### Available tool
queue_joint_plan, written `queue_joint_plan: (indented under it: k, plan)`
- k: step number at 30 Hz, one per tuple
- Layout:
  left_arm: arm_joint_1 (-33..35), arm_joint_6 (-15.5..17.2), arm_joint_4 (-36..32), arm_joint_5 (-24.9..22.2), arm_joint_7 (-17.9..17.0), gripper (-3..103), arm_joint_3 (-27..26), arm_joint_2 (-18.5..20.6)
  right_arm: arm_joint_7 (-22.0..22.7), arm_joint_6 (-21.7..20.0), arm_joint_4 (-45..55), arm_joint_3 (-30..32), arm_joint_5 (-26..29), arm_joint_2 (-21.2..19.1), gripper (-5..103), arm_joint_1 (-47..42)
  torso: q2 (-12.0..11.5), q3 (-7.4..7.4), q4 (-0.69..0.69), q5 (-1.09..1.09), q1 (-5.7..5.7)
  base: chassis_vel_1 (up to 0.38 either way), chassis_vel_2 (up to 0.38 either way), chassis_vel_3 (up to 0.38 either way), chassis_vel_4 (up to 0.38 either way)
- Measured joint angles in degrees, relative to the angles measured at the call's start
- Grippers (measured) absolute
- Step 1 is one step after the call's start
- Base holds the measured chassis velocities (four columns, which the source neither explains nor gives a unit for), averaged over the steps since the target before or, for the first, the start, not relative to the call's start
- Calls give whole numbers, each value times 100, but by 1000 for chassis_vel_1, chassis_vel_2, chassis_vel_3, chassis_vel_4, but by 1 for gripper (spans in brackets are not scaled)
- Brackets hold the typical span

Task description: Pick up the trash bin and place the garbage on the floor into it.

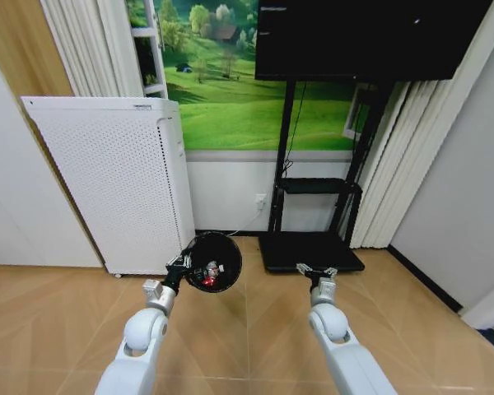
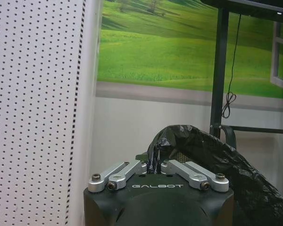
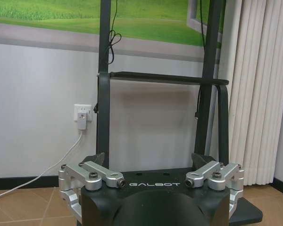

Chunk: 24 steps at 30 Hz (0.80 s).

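The trash bin (image 1: 224,250), small, round and black with a dark liner, hangs above the floor tilted with its mouth toward me. My left gripper (image 1: 181,265) is shut on its left rim. In the left wrist view the fingers (image 2: 132,170) pinch the crinkled liner edge (image 2: 156,149), and the bin (image 2: 212,155) bulges beyond them. Red-and-white garbage (image 1: 211,275) lies inside the bin at its low side. My right gripper (image 1: 316,271) floats open and holds nothing, level with the bin and to its right; its spread fingertips (image 3: 97,160) face the stand.
A tall white perforated appliance (image 1: 115,181) stands just left of the bin. A black TV stand with a flat base (image 1: 311,252) and a shelf (image 3: 165,77) sits ahead, against the wall. A wall socket with a plugged cable (image 3: 82,117) is low on the wall. Curtains (image 1: 403,164) hang to the right.
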Motion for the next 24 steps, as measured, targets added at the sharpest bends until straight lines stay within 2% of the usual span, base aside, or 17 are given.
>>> queue_joint_plan:
  k: [6, 10, 24]
  plan:
    - [-21, 0, 2, -8, 10, 8, 4, 2, -3, 1, 19, 1, -5, -5, 100, 2, 0, 1, -4, 0, 1, -56, -55, 40, 50]
    - [-32, 0, 12, -10, 10, 8, 4, 5, -6, 1, 28, 6, -11, -13, 100, 5, 0, 1, 1, -1, 1, 13, -41, -10, 37]
    - [-36, 0, 36, 14, 3, 8, 10, -24, -12, -9, 32, 5, -34, -24, 100, -7, 0, -1, -2, -4, -1, 175, -152, -166, 146]
